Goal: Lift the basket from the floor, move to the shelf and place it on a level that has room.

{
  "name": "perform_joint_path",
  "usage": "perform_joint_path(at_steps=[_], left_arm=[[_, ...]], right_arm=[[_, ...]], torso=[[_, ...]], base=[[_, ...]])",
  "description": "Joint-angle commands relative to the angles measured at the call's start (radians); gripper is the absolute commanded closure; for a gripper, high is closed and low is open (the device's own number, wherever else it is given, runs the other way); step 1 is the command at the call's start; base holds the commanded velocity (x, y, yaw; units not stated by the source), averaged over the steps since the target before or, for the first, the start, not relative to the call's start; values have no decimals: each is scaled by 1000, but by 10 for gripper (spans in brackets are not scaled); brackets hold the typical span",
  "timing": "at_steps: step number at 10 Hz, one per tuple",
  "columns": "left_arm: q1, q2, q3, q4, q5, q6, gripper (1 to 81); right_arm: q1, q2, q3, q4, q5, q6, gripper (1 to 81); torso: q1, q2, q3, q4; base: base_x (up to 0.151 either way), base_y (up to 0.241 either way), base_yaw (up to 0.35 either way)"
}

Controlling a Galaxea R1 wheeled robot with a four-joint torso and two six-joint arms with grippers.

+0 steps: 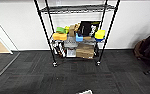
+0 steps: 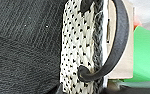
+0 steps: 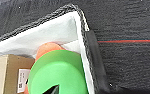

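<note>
Carpeted floor (image 1: 66,77); basket (image 1: 85,92) cut off below shelf (image 1: 76,35).

Woven basket (image 2: 76,50) with white cloth lining, black wire-metal shelf (image 1: 76,32), matt ribbed carpet floor (image 1: 66,77)

We see even, soft indoor light, brightest on the white wall (image 1: 141,22) at twelve o'clock, with no hard shadows. The shelf (image 1: 77,32) posts splay outward toward the top, bent by the wide lens. Everything looks soft. In the wrist views the basket (image 2: 76,50) weave and the green object (image 3: 58,72) are smeared, and the dark floor (image 1: 66,77) shows faint stripes and a red line.
</note>
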Motion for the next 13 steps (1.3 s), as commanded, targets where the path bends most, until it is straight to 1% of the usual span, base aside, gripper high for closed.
perform_joint_path(at_steps=[1,3,5,7,11,13], left_arm=[[-91,-13,10,14,38,-1,10],[-112,-15,4,12,27,0,10],[-140,-12,-15,27,-3,3,10],[-151,-3,-15,31,-2,3,10],[-175,3,-9,32,4,3,10],[-175,17,-13,32,7,3,10]], right_arm=[[119,0,-2,1,-35,-3,10],[120,25,-6,8,-21,8,10],[119,63,-60,11,-18,11,10],[110,100,-118,14,0,11,10],[110,115,-131,12,3,11,10],[114,127,-170,11,23,10,10]], torso=[[0,0,0,0],[0,0,-6,0],[0,0,-6,0],[0,0,-7,0],[0,0,-7,0],[0,0,-7,0]], base=[[0,0,0],[0,0,0],[0,0,0],[0,0,0],[0,0,0],[0,0,0]])
